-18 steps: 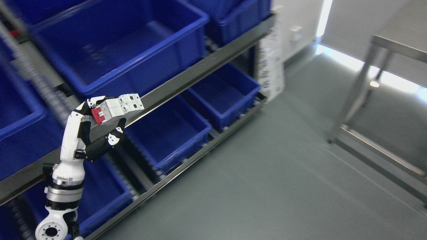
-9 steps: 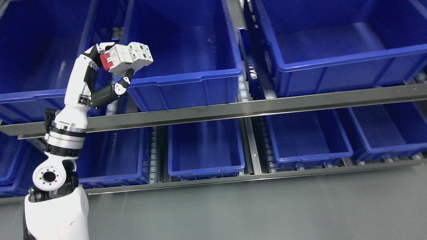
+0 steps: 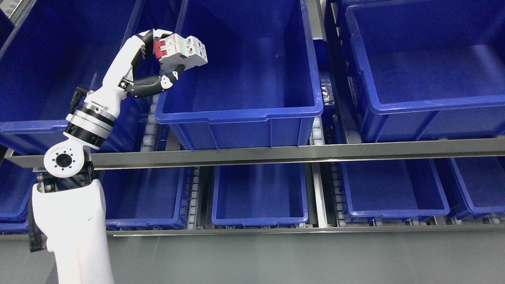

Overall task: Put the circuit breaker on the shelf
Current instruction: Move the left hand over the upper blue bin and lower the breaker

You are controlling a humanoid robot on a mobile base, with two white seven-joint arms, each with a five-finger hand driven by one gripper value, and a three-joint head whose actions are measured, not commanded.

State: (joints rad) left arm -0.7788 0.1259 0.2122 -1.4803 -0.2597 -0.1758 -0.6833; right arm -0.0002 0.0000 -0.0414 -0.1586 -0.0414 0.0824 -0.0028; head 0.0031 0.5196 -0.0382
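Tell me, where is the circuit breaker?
Upper left of the head view: the left hand holds the breaker over the middle upper bin's left corner.

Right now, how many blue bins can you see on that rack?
8, some cut off. Upper level: left, middle, right. Lower level: far left, left, middle, right, far right. More may sit beyond the picture's edges.

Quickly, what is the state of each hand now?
Left hand: shut on the circuit breaker.
Right hand: not in view.
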